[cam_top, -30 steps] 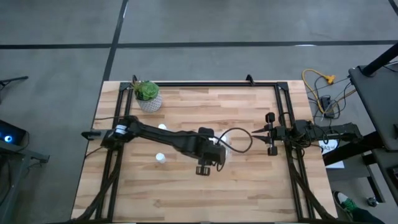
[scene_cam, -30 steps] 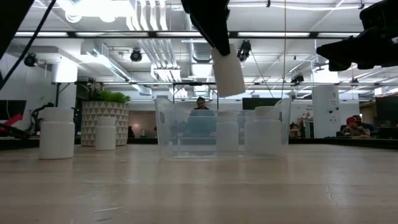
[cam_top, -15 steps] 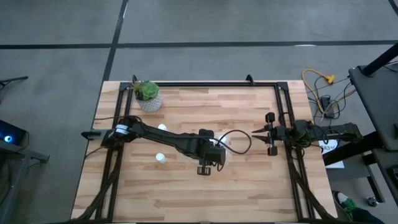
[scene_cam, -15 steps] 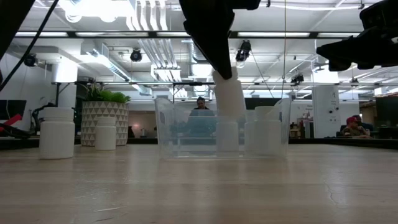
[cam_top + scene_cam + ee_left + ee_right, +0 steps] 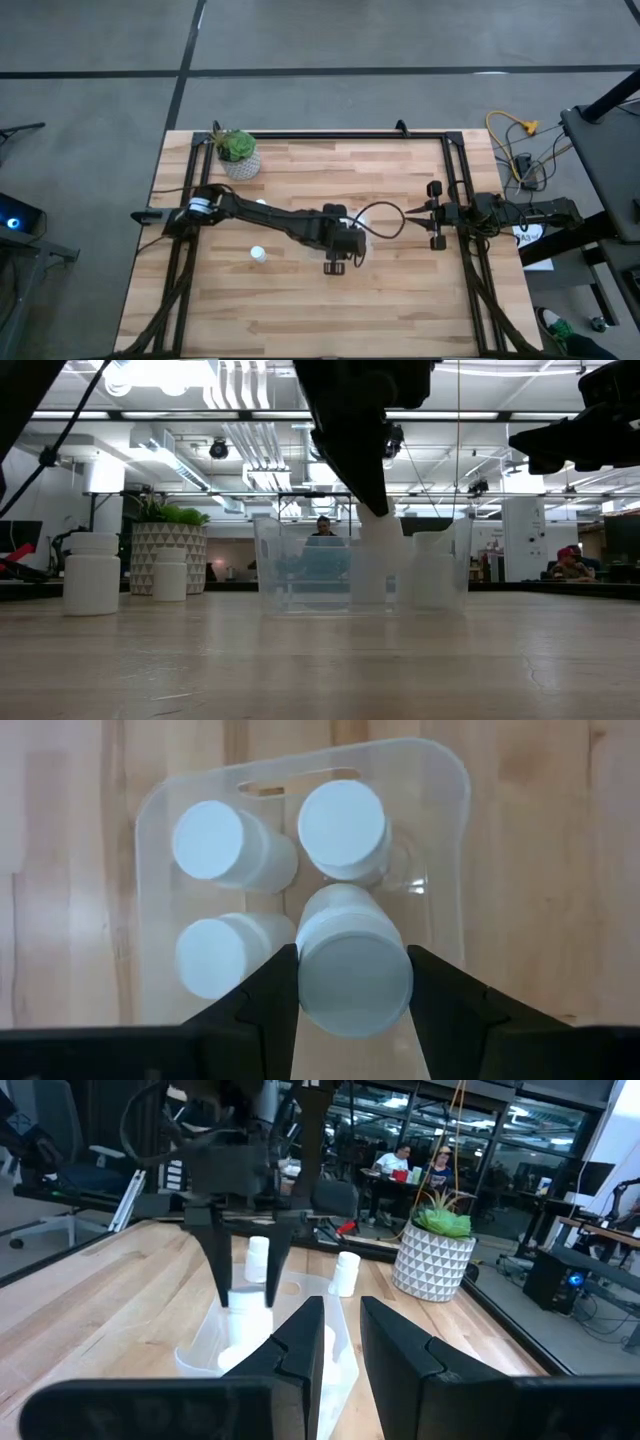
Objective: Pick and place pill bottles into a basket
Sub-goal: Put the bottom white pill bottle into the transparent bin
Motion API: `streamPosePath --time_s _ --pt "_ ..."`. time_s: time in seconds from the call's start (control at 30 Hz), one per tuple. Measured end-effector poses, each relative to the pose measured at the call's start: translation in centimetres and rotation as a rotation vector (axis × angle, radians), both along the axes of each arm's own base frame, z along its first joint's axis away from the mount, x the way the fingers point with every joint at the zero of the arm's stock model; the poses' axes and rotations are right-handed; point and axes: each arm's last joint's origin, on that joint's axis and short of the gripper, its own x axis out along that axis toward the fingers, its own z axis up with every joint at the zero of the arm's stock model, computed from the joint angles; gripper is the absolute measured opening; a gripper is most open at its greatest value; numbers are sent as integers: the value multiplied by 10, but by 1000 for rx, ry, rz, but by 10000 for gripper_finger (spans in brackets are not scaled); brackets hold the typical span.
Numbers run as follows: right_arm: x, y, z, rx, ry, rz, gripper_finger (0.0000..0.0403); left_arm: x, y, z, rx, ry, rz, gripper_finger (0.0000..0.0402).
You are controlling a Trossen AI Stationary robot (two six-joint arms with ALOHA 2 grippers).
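Left jaws point(image 5: 352, 982) over basket point(image 5: 452, 840) — wood table point(image 5: 400, 300).

Bright ceiling lights, glare, soft shadows

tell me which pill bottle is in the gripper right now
The pill bottle clamped between the left gripper's fingers, lowered into the basket. Three others stand free inside the basket, and two more stand on the table outside it.
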Motion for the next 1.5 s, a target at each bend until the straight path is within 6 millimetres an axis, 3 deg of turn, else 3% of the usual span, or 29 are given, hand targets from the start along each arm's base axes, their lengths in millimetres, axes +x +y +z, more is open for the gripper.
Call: streamPosePath --time_s 0.5,1.5 --pt "0 0 0 0 0 0 59 -8 1 -4 -32 92 10 140" --pt "0 0 0 0 0 0 59 1 3 -19 -55 87 10 140"
